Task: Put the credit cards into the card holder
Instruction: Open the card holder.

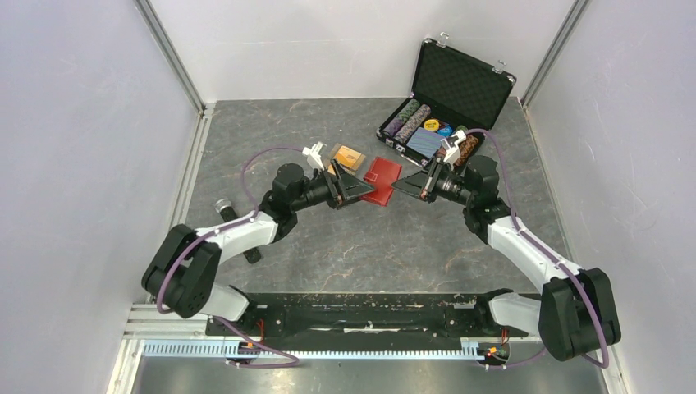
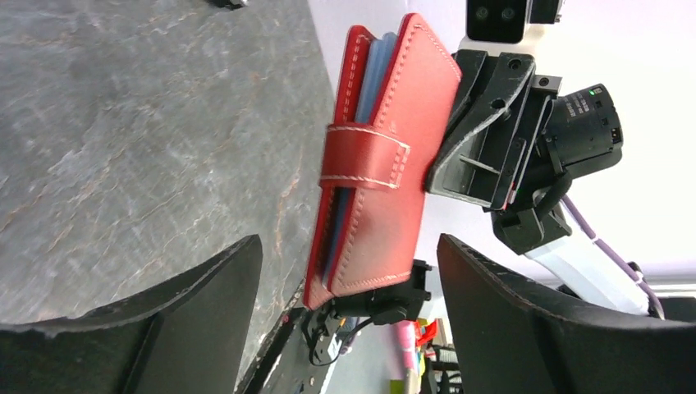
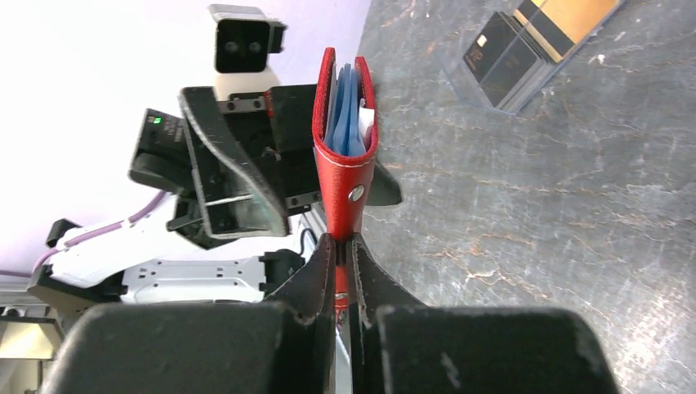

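Just one card holder [image 3: 345, 176] is pinched in the right hand [image 3: 343, 246].

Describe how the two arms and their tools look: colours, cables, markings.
The left arm and right arm have white links between black joints, each with a looping purple cable. The left tool and right tool have matte black wedge-shaped fingers and a white camera block behind. A small green light glows on each wrist.

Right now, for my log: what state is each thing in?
Red leather folding card holder: folded, held on edge.
Right pincer: shut on its snap tab.
Left pincer: open.
Gold and black plastic credit cards: in clear plastic tray.
Black hard chip case: lid open.
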### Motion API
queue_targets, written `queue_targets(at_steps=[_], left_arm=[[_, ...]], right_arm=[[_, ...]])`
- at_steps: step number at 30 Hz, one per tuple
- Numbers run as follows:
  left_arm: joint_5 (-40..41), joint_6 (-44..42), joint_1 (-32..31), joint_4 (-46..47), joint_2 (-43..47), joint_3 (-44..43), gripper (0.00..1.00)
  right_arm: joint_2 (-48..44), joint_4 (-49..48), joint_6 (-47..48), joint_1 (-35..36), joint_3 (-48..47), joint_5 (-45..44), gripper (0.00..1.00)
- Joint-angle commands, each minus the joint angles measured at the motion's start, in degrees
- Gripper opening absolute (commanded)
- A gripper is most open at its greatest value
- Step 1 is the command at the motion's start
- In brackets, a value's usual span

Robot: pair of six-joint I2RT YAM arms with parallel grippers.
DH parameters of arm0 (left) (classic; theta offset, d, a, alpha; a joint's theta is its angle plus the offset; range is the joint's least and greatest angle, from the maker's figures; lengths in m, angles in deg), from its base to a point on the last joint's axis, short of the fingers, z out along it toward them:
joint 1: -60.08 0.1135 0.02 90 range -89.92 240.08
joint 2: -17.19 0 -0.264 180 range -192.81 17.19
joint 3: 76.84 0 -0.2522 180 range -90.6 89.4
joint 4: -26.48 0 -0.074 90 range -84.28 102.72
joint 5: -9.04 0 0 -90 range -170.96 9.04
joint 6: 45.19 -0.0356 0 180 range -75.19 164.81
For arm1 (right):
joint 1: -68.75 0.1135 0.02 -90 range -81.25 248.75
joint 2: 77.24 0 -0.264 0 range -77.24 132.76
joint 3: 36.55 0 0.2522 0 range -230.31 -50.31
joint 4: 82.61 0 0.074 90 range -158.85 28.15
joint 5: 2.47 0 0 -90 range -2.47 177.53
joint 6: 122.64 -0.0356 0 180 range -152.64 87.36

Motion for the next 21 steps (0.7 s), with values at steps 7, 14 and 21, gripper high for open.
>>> queue_targets(at_steps=[7, 14, 21], left_arm=[[-5.2, 10.4, -0.7, 23.1, -9.2, -1.0, 0.36], [-3.8, 4.6, -0.8, 12.2, -3.7, -1.1, 0.02], [13.0, -26.9, -5.6, -38.5, 10.7, -13.6, 0.02]], right_arm=[[-3.0, -6.1, -4.8, 0.0, 1.0, 2.0, 0.00], [-1.5, 15.9, 7.6, 0.0, -4.4, -4.7, 0.48], [-1.4, 22.3, 10.4, 0.0, -8.2, -6.3, 0.86]])
